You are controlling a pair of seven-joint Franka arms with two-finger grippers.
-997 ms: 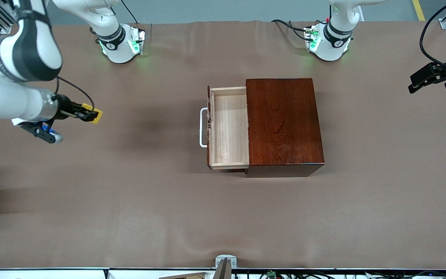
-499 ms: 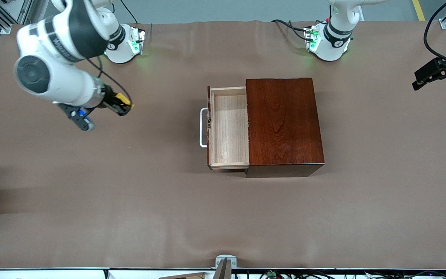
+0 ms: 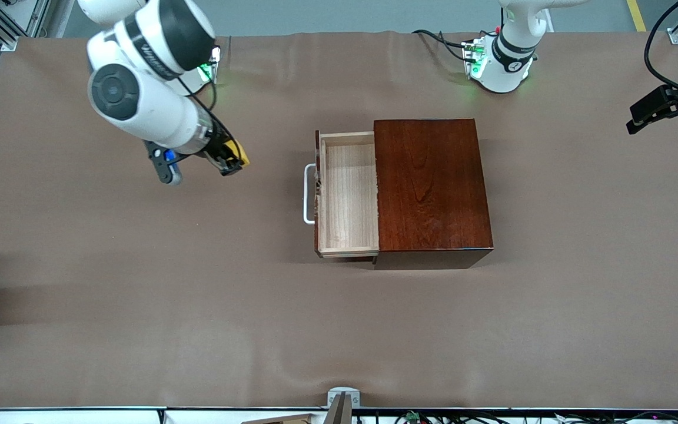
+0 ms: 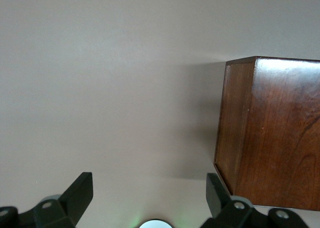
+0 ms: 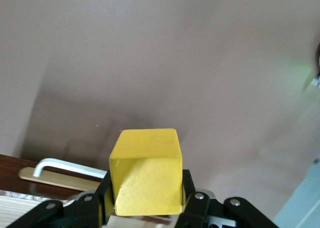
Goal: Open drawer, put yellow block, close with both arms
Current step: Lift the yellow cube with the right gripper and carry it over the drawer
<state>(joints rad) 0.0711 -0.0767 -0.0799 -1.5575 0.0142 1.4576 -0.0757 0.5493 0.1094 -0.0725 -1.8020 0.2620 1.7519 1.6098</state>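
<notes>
Yellow block [image 3: 239, 152] is up in the air, pinched between the fingers of the right gripper [image 3: 228, 160], and the right wrist view shows it plainly: both black fingers [image 5: 100, 200] pressed against the cube's sides. The right arm [image 3: 145, 88] reaches out from its base at the top edge of the desk, and the gripper hangs over bare brown table cover [image 3: 139, 306], between the right arm's end of the desk and the drawer [image 3: 348, 194].

That drawer is pulled out of the reddish-brown wooden box [image 3: 430, 185], its light-wood tray showing nothing inside, the white handle [image 3: 308, 194] pointing toward the right arm's end. Box and drawer sit near the middle of the desk, a little closer to the edge where the bases stand.

Over at the left arm's end, the left gripper [image 3: 662, 109] waits, held up close to the corner by the bases. Its wrist view shows the two fingers [image 4: 75, 195] spread wide with nothing between them, looking across the cover at the box's closed back end [image 4: 270, 133]. Green lights glow on the left base [image 3: 501, 59].
</notes>
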